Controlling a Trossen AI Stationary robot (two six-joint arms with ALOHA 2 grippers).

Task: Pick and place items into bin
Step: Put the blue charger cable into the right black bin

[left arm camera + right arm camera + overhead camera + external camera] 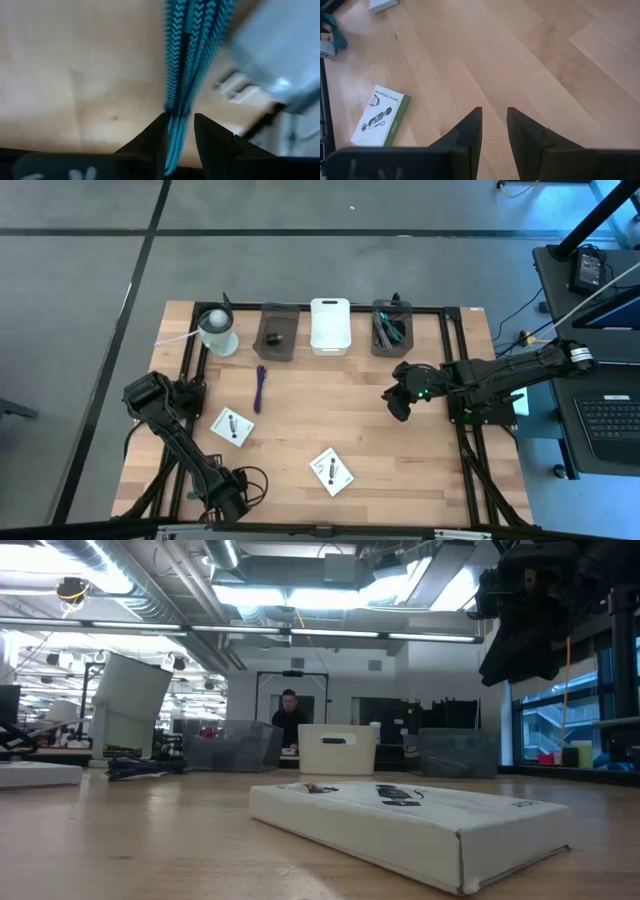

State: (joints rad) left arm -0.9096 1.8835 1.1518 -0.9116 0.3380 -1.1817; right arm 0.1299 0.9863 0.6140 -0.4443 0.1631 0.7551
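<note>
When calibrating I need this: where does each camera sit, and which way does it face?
High: above the table, facing down; both arms, left gripper, right gripper.
Low: at table height, facing the bins; right gripper overhead.
Left wrist: facing down at a teal tie; own fingers astride it.
Right wrist: facing down at bare table; own open fingers.
Shared: one packet shows in high, low and right wrist.
</note>
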